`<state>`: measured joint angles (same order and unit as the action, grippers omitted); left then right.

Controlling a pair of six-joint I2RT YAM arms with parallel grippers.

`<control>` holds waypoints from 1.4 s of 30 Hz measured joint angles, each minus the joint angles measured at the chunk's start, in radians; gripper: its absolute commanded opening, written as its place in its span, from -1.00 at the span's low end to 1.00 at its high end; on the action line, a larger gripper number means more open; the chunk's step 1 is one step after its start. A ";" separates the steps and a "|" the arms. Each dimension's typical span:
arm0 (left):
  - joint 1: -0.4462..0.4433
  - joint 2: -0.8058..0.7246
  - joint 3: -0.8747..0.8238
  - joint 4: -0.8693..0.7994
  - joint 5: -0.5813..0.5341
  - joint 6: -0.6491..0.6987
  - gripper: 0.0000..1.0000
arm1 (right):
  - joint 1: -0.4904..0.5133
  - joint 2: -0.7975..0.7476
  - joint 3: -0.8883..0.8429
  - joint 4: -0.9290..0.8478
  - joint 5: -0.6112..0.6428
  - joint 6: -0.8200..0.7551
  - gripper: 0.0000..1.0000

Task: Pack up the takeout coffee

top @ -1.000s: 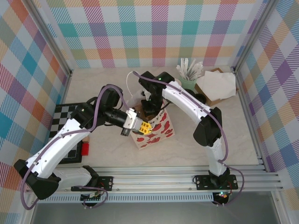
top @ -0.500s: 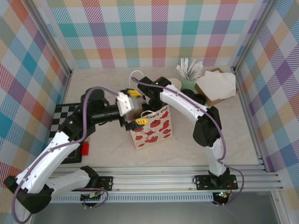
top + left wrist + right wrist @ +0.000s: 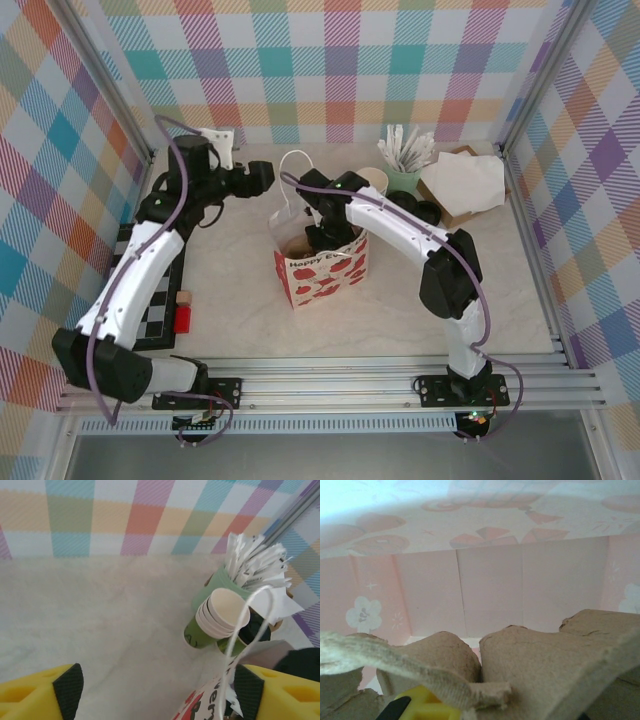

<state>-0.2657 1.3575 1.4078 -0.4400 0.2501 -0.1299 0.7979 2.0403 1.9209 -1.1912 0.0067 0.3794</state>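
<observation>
Pulled back from the bag, the left gripper now hangs near the back-left wall, jaws wide apart and empty. The right gripper is down inside the bag, jaws together, seemingly pinching a pulp carrier. The bag stands open unaided, so grasping its handle looks next. A stack of empty paper cups sits outside it, unlidded, by the mint cup, black lids beside it. The table is pale marble, the walls plaid.
</observation>
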 measured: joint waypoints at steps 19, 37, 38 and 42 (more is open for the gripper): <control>0.009 0.146 0.109 -0.005 0.215 -0.039 0.64 | 0.014 -0.020 -0.044 0.056 0.029 -0.003 -1.00; 0.014 0.222 0.275 -0.067 0.313 0.051 0.41 | 0.014 -0.021 -0.045 0.076 0.031 -0.015 -1.00; 0.012 0.244 0.293 -0.077 0.320 0.057 0.37 | 0.014 -0.021 -0.045 0.076 0.031 -0.015 -1.00; 0.005 0.298 0.330 -0.112 0.337 0.073 -0.11 | 0.014 -0.021 -0.045 0.076 0.031 -0.015 -1.00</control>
<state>-0.2607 1.6550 1.7374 -0.5522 0.5869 -0.0566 0.8120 2.0193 1.8763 -1.1152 0.0376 0.3645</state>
